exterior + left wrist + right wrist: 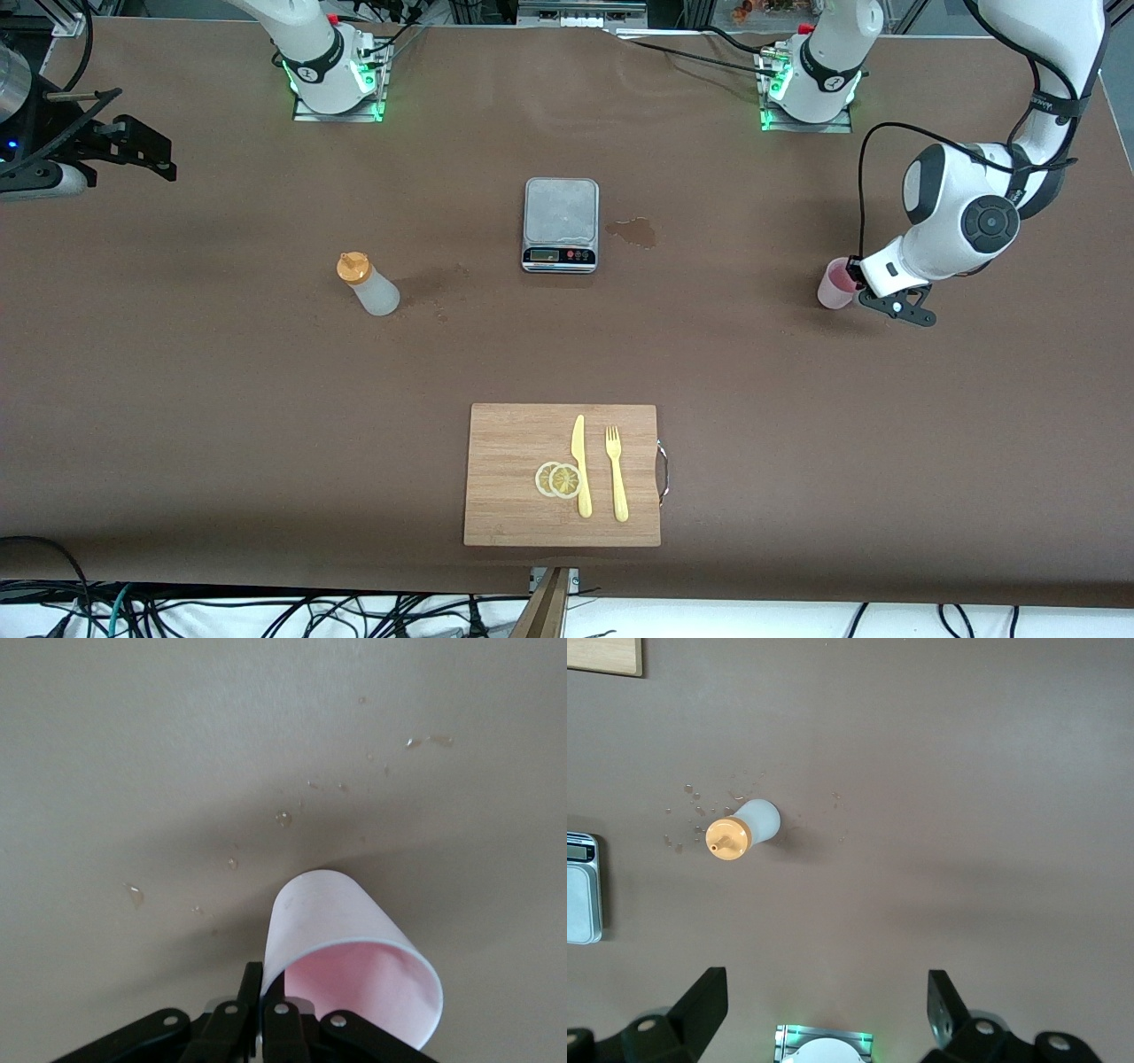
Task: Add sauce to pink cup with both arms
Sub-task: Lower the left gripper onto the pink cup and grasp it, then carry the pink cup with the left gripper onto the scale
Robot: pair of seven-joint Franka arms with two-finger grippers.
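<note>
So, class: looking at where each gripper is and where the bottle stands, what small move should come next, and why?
Probably the left gripper should lift the pink cup it has pinched by the rim and carry it toward the scale. The sauce stands untouched toward the right arm's end, with the right gripper open above it, so the cup has to be placed before any pouring.

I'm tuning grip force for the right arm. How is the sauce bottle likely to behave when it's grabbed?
The sauce bottle looks like thin translucent plastic, so it probably flexes and could squirt if squeezed hard. It seems light, and being tall and narrow it may tip if nudged near its orange cap. The open right gripper is above it, not touching.
</note>
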